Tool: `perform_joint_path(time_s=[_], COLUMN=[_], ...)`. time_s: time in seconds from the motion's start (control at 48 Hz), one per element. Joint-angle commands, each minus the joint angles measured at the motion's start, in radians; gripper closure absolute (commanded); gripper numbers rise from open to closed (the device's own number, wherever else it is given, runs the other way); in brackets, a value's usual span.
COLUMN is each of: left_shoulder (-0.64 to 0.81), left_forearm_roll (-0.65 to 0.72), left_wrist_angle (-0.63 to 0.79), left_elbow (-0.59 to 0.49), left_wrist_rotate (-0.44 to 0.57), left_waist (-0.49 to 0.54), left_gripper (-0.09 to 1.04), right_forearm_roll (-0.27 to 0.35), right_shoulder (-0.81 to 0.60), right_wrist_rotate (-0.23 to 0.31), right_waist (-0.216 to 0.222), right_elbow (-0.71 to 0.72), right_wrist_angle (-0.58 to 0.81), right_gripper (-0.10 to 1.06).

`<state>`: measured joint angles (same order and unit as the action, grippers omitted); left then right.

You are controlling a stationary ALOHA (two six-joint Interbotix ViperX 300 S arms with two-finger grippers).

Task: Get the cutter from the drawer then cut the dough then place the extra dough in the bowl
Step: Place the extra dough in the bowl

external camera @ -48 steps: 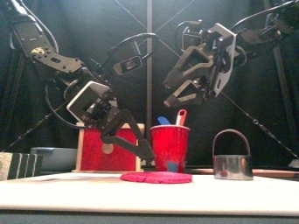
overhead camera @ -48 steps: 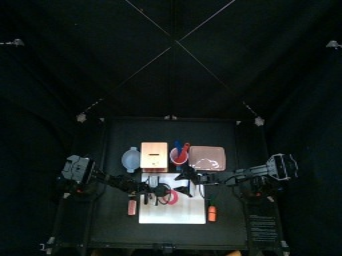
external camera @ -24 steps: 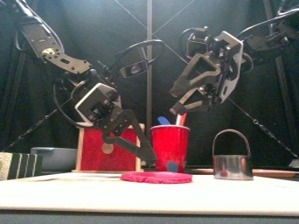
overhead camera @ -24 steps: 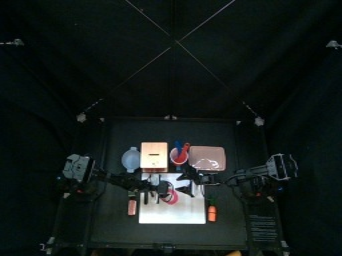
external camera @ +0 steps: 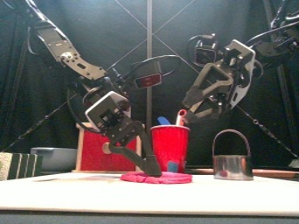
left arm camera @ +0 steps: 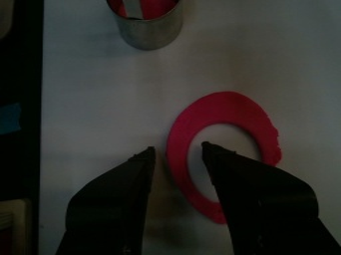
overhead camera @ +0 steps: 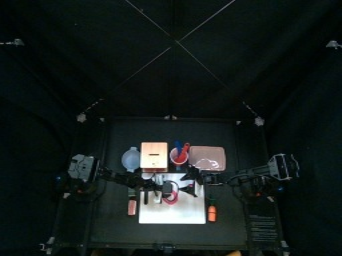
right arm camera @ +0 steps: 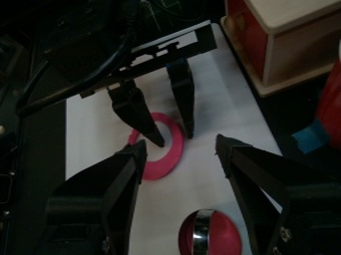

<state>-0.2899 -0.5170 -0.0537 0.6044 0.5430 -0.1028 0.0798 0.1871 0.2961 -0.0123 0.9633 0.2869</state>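
Judging by the layout, looks well past halfway. Shows the round metal cutter (external camera: pixel 233 164) out of the wooden box (overhead camera: pixel 154 153) and standing on the white cutting board (left arm camera: pixel 94 100), apart from the dough, with red showing inside it. Shows the dough ring (left arm camera: pixel 224 103) flat on the board, hole already cut. Finds the left gripper (left arm camera: pixel 177 151) spread wide, straddling the ring's band, and the right gripper (right arm camera: pixel 178 142) likewise spread, raised above. Leaves only lifting that ring into the blue-grey bowl (overhead camera: pixel 130 158) beside the box.

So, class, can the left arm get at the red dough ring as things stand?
Probably yes. The left gripper hangs just above the dough ring, jaws open either side of its rim, nothing between. The cutter stands off to one side and the right gripper is raised clear.
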Motion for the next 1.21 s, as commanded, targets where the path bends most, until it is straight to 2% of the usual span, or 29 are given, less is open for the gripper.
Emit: perform_joint_path(time_s=[0.021, 0.188, 0.271, 0.417, 0.562, 0.833, 1.0, 1.208], left_shoulder=[0.006, -0.006, -0.006, 0.023, 0.110, 0.284, 0.390, 0.436], left_forearm_roll=[-0.002, -0.002, -0.002, 0.000, 0.002, 0.011, 0.015, 0.052], left_wrist_angle=[0.031, 0.044, 0.038, 0.020, -0.044, -0.135, -0.172, -0.199], left_elbow=[-0.015, -0.017, -0.018, -0.032, -0.026, 0.087, 0.138, 0.147], left_wrist_rotate=[-0.005, -0.005, -0.005, -0.005, -0.002, 0.000, 0.003, 0.008], left_waist=[0.003, 0.002, 0.000, -0.005, -0.006, 0.011, 0.051, 0.150], left_gripper=[0.34, 0.49, 0.51, 0.51, 0.51, 0.51, 0.51, 0.51], right_forearm_roll=[0.006, 0.008, 0.006, 0.008, 0.006, 0.008, 0.026, 0.029], right_shoulder=[0.031, 0.031, 0.031, 0.032, 0.037, 0.092, 0.152, 0.164], right_wrist_rotate=[-0.002, -0.002, -0.002, -0.002, -0.003, -0.002, -0.002, -0.002], right_waist=[0.003, 0.003, 0.003, 0.003, 0.003, -0.003, -0.005, -0.008], right_elbow=[-0.006, -0.008, -0.008, -0.006, -0.005, 0.023, 0.063, 0.077], right_wrist_angle=[0.008, 0.009, 0.009, 0.008, 0.008, 0.008, 0.018, 0.037], right_gripper=[0.06, 0.06, 0.06, 0.06, 0.06, 0.06, 0.06, 0.06])
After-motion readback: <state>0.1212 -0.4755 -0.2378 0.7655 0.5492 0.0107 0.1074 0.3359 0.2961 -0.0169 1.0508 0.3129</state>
